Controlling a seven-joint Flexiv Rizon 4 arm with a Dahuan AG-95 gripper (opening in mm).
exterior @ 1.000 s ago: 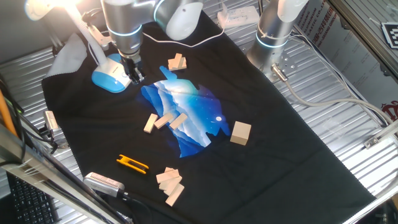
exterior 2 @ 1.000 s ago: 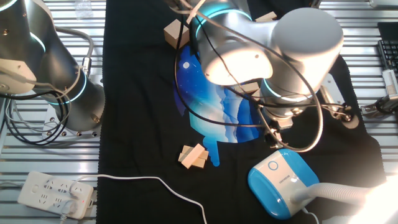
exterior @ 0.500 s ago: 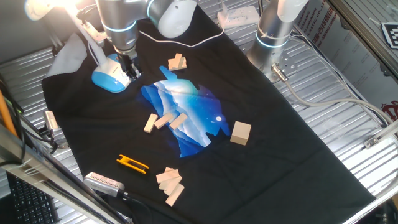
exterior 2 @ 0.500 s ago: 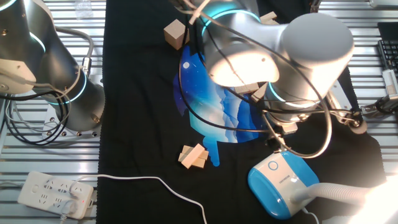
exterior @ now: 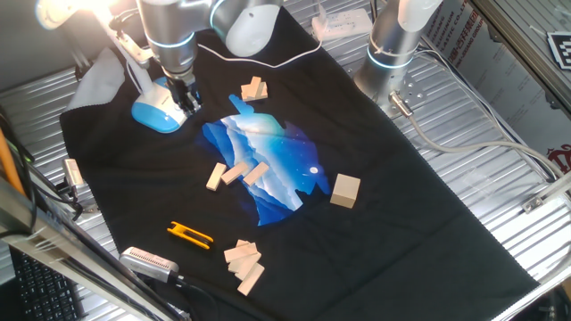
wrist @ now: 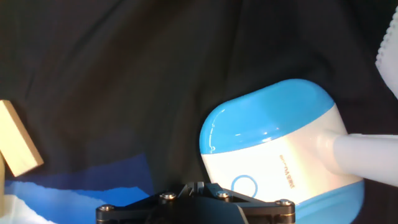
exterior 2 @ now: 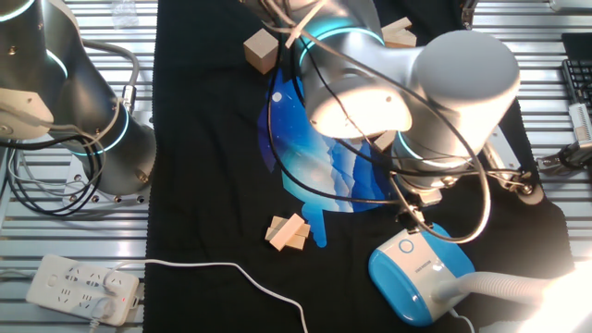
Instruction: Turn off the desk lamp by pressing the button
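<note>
The desk lamp [exterior: 157,111] stands at the back left of the black cloth, with a light-blue base, a white top face and a white neck; its head [exterior: 64,12] glows brightly. It also shows in the other fixed view [exterior 2: 421,274] and the hand view [wrist: 273,134]. The button [exterior 2: 406,247], a small ringed circle on the white face, sits near the base's edge and shows in the hand view [wrist: 244,185]. My gripper [exterior: 185,101] hangs just beside and above the base, its fingertips touching each other [wrist: 193,188], a little right of the button and empty.
Wooden blocks lie on the cloth [exterior: 255,88], [exterior: 235,172], [exterior: 345,190], [exterior: 244,262], one near my hand [wrist: 17,140]. A yellow clip [exterior: 189,234] and a brush [exterior: 149,260] lie in front. A second arm's base [exterior: 393,45] stands behind. A power strip [exterior 2: 83,288] lies off the cloth.
My gripper has moved a short way toward the lamp base and now hangs closer to its white face. The lamp has not moved and its head still glows.
</note>
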